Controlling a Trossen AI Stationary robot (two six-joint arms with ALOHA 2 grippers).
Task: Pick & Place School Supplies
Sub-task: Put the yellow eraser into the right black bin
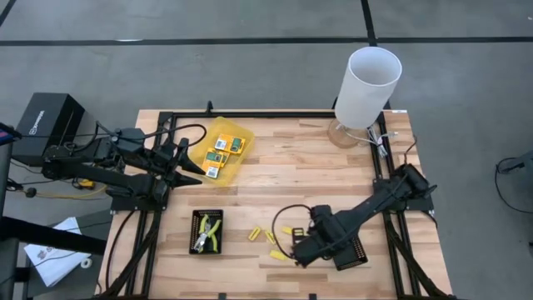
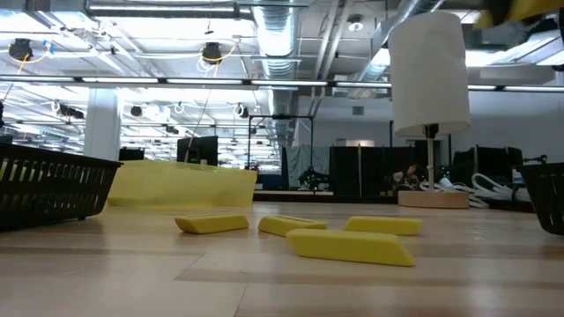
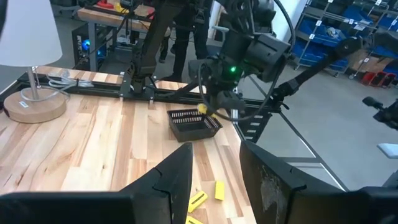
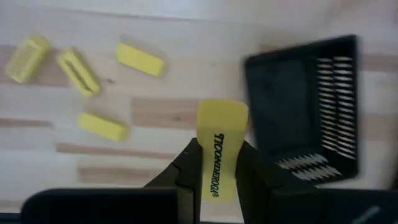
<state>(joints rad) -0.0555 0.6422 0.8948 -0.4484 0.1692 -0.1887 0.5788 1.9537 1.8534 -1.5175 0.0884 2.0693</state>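
Observation:
My right gripper [image 1: 301, 250] is shut on a yellow stubby piece [image 4: 221, 124] printed with black letters, and hangs above the table's near right part beside a black tray [image 4: 305, 106]. Several more yellow pieces [image 1: 270, 237] lie flat on the wood to its left. A second black tray [image 1: 206, 231] holds the plier-like tool [image 1: 210, 233]. Yellow-orange-green packets [image 1: 221, 152] lie in the translucent yellow container [image 1: 237, 131]. My left gripper [image 3: 216, 174] waits open at the table's left side, with nothing between its fingers. My right gripper pinches the yellow piece by its two long sides [image 4: 217, 171] between its two fingers, near one end. The fingers [image 4: 189, 155] come from above, pointing down. The other end sticks out past the fingertips. The piece is lifted clear of the table [image 3: 202, 109].
A white lamp [image 1: 366, 87] on a round wooden base stands at the far right, with cables beside it. A black frame [image 1: 250, 115] runs around the tabletop. Bare wood [image 1: 291, 167] lies in the middle of the table.

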